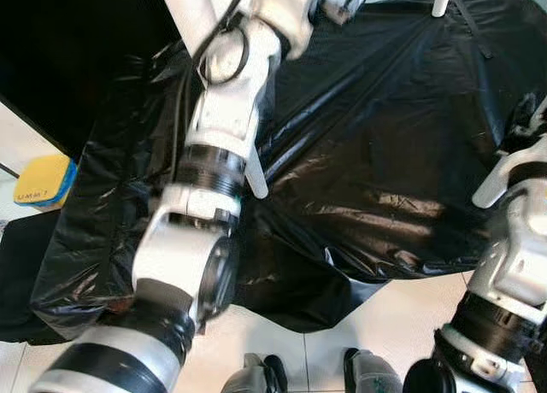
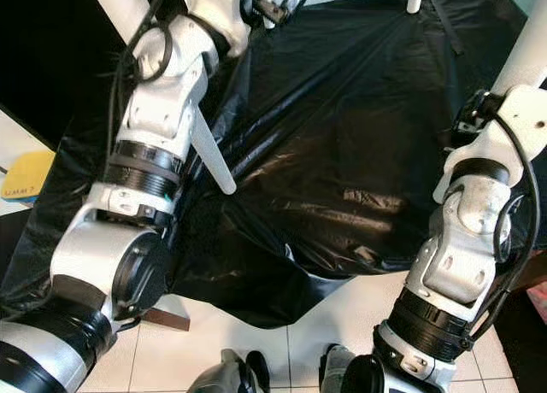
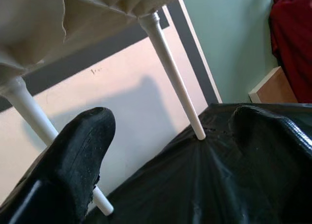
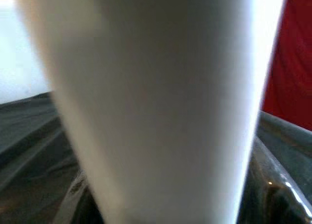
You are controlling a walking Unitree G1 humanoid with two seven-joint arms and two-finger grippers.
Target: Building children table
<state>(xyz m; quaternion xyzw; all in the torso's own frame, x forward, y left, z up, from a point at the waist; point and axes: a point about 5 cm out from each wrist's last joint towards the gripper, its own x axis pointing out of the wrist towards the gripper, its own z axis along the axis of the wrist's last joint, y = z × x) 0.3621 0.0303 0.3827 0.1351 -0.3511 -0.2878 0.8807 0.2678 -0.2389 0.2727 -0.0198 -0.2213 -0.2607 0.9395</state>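
— Where the black plastic sheet (image 2: 359,154) drapes over the children's table, what stands up from it?
— White table legs (image 3: 171,73) — one rises from the sheet's far edge, another leg (image 2: 212,158) slants beside the left arm (image 2: 158,102).
— And the left gripper?
— Two black fingers show in its wrist view, near a leg; I cannot tell whether the jaws are open or closed.
— The right arm (image 2: 466,231)?
— It reaches up along a white leg (image 4: 156,102) at the sheet's right edge. Its jaws — cannot tell either.
— Anything else?
— A yellow sponge (image 1: 43,181) lies on the floor at left.
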